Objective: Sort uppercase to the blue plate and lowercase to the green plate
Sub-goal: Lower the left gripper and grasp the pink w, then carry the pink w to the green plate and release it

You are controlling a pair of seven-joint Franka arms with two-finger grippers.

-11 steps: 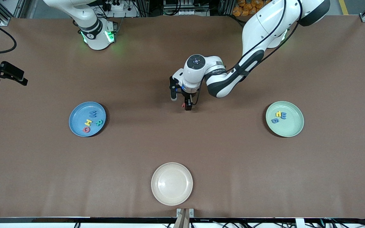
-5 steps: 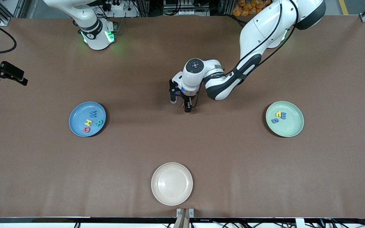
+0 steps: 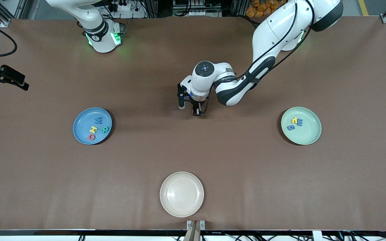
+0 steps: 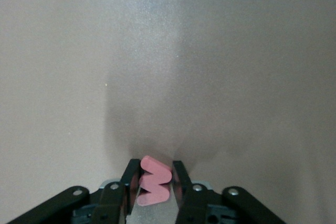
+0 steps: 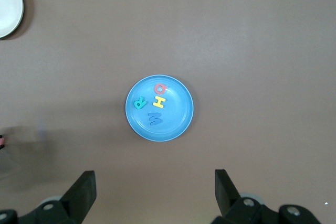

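Note:
My left gripper (image 3: 196, 113) is low over the middle of the table, closing on the red w (image 4: 153, 184), which lies flat between its fingers (image 4: 179, 171). The blue plate (image 3: 80, 125) toward the right arm's end holds the blue W (image 3: 98, 120), yellow H (image 3: 93, 129), teal R (image 3: 105, 129) and red G (image 3: 91, 137). The green plate (image 3: 308, 132) toward the left arm's end holds the small yellow letter (image 3: 294, 119), blue E-like letter (image 3: 300, 122) and blue g (image 3: 291, 127). My right gripper (image 5: 154, 177) waits open and empty, high over the blue plate (image 5: 178, 108).
A cream-white plate (image 3: 181, 194) with nothing in it lies near the table's edge closest to the front camera. My right gripper (image 3: 2, 77) juts in at the right arm's end.
My left gripper has come down slightly and is closing on the red w. The right arm and the plates have not moved.

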